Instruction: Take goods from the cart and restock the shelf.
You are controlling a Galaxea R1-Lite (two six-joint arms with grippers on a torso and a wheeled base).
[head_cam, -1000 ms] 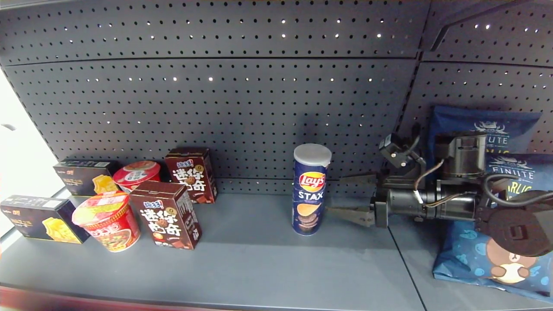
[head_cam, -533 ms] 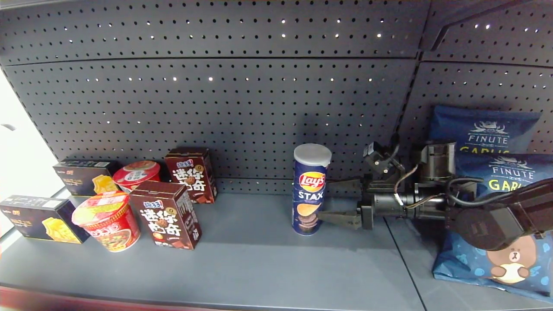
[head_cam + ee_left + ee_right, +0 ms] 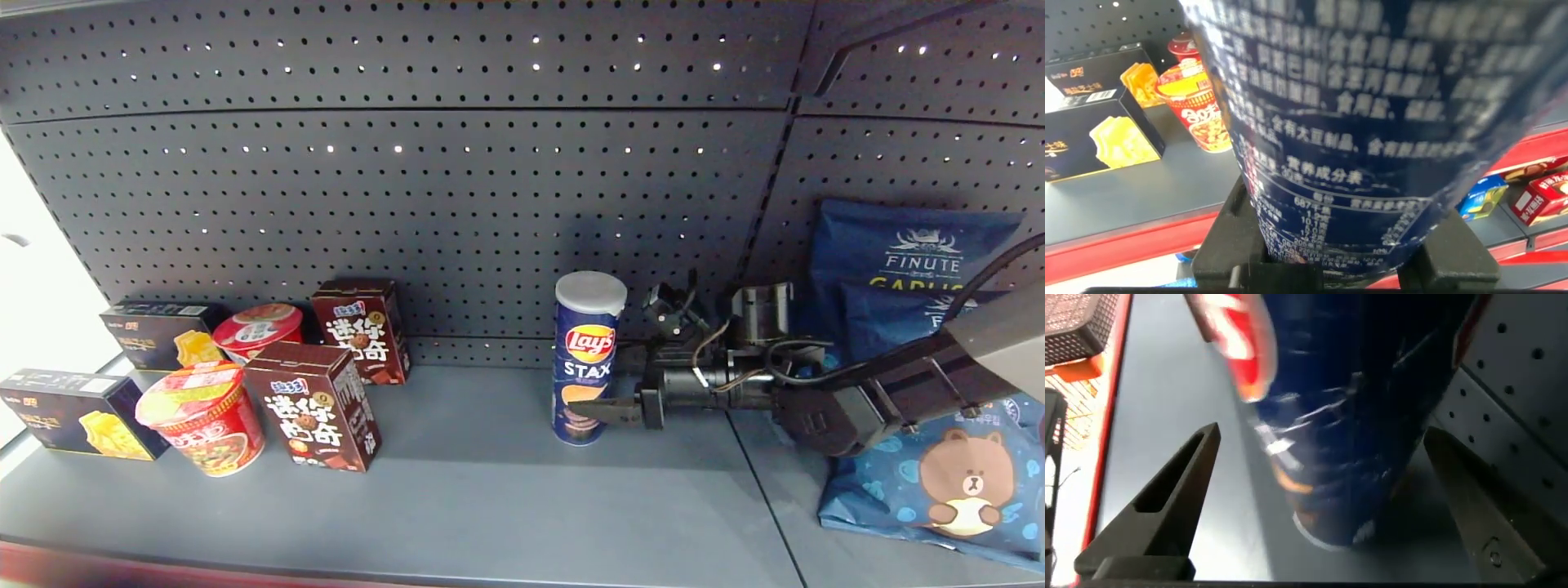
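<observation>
Nearest, left gripper (image 3: 1341,253) clamped on a dark blue can (image 3: 1355,122), with the shelf's (image 3: 490,490) left-end goods behind it. Shelf front left: noodle cup (image 3: 204,420), brown box (image 3: 314,404), black box (image 3: 77,412). Front right: bear bag (image 3: 955,490) leaning back. Mid-shelf, chips can (image 3: 586,359) stands upright, lid on. The right gripper (image 3: 604,382) has its jaws open, one finger each side of its lower half. At the back, blue bags (image 3: 906,245) lean on the pegboard (image 3: 408,204).

Grey shelf (image 3: 506,498): black boxes (image 3: 77,412), noodle cups (image 3: 204,416), brown boxes (image 3: 314,404) left; chip can (image 3: 586,359) upright centre; blue bags (image 3: 914,245) right.
</observation>
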